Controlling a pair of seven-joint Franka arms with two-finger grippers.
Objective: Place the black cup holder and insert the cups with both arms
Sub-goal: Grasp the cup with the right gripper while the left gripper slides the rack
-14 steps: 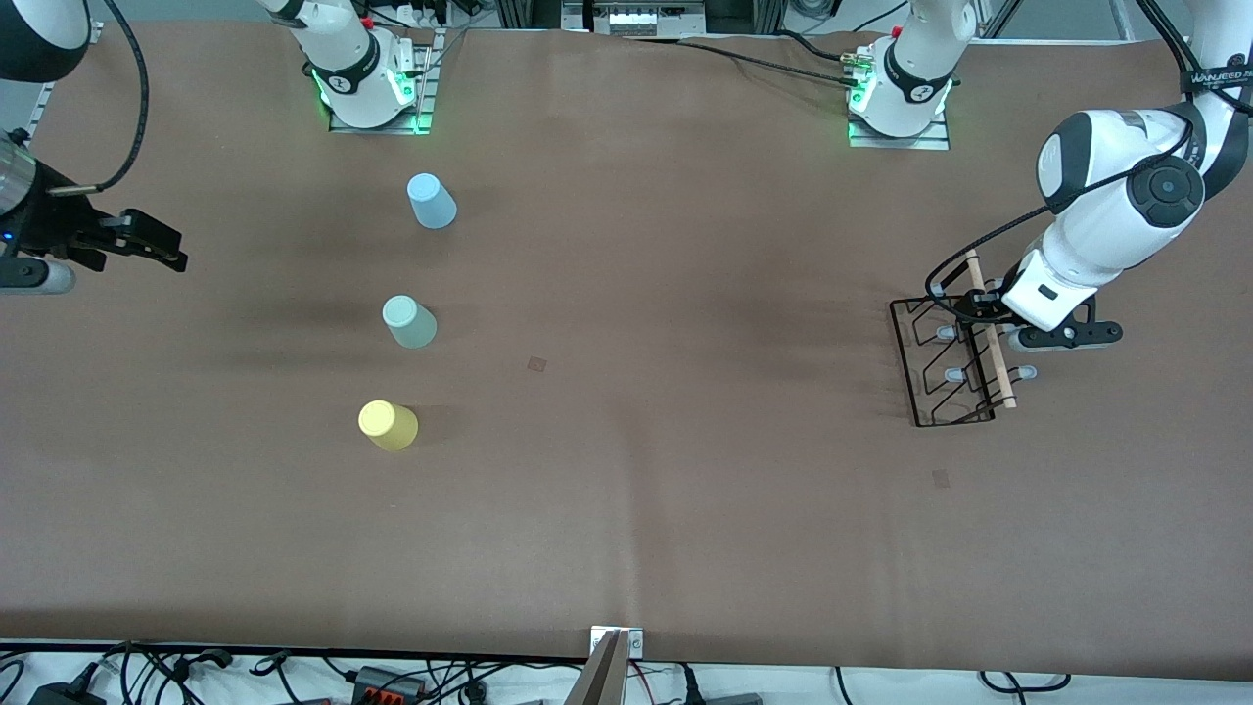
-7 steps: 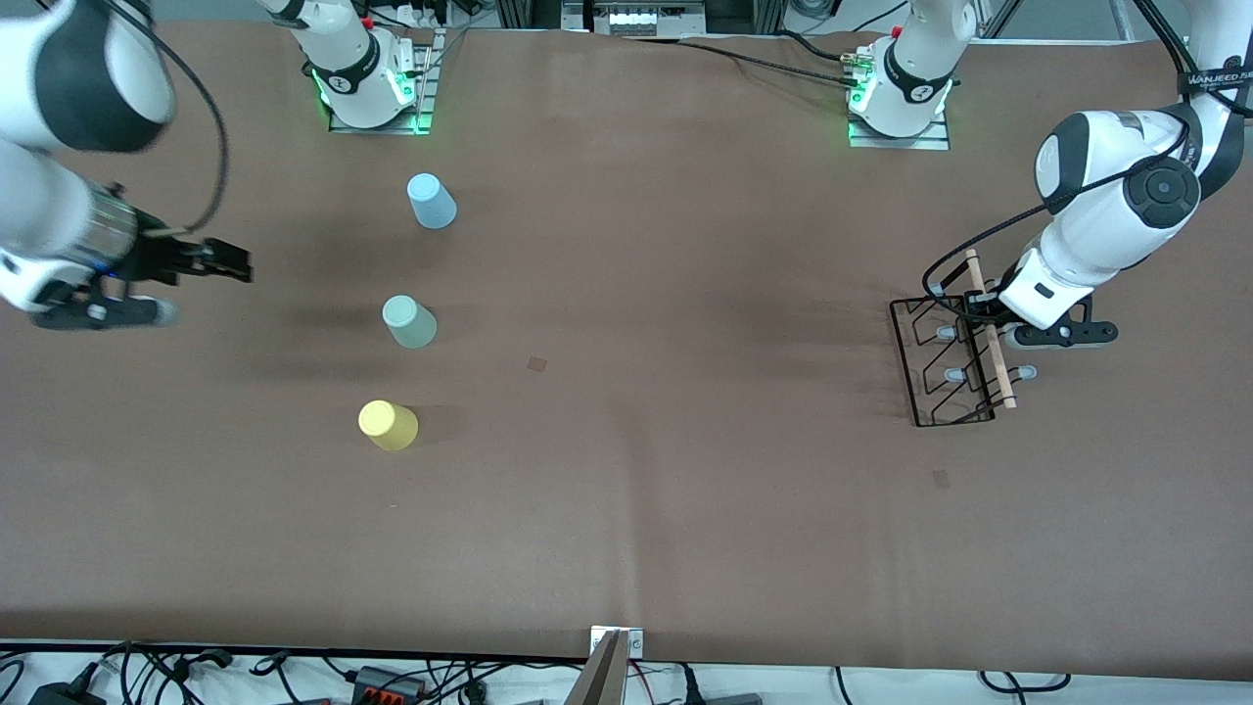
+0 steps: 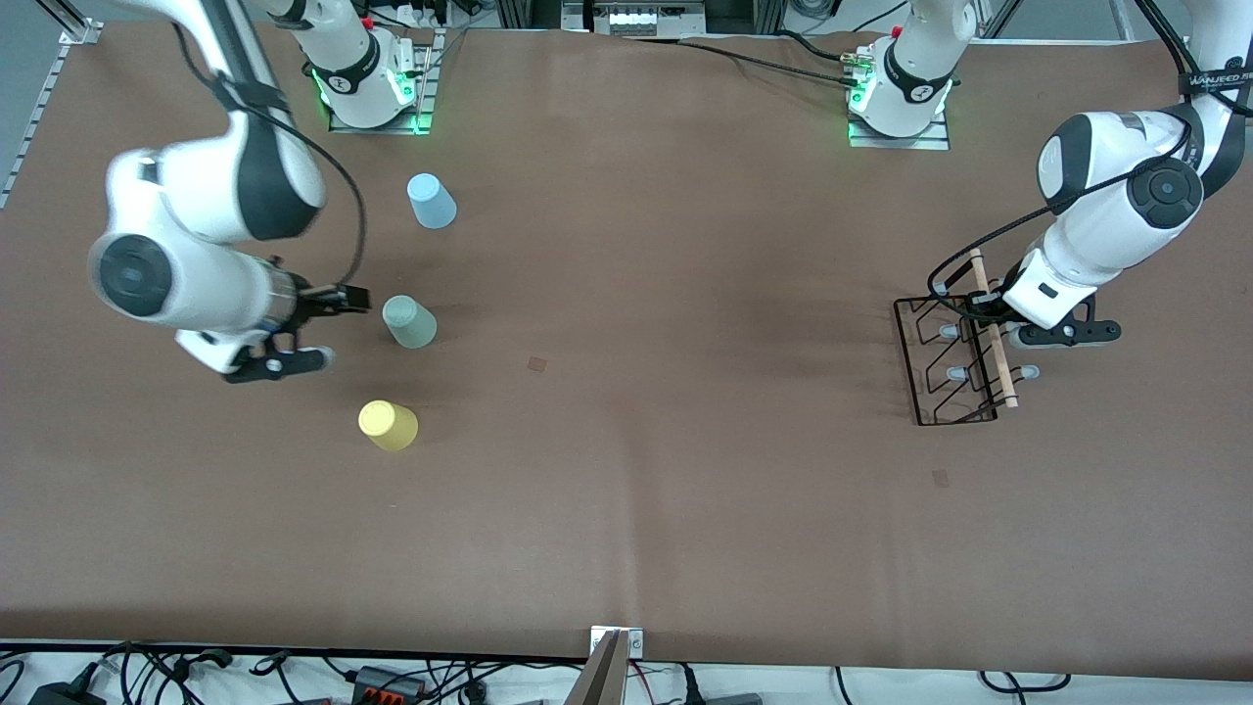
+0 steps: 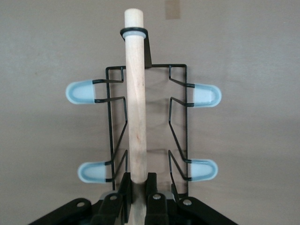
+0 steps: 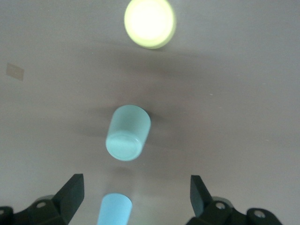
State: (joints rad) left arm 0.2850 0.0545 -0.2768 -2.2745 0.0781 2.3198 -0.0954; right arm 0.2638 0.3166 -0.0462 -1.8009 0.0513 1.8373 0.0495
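on the brown counter [image 3: 626, 490], cups at the right arm's end, rack at the left arm's.
right hand [image 3: 343, 299] spread wide beside pale green cup [image 3: 409, 322], between light blue cup [image 3: 431, 201] and yellow cup [image 3: 388, 426]; left hand [image 4: 137, 187] pinching black cup holder [image 3: 954, 362] by wooden rod [image 4: 136, 117].

The right gripper [image 3: 338, 299] has swung in beside the pale green cup [image 3: 409, 321]; the left gripper's [image 4: 137, 187] jaws have apparently clamped the wooden rod handle [image 4: 136, 112].

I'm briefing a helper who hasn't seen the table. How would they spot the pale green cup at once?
Look toward the right arm's end of the table, where three upside-down cups stand in a row. The pale green cup is the middle one, between the light blue cup and the yellow cup, just off the open right gripper.
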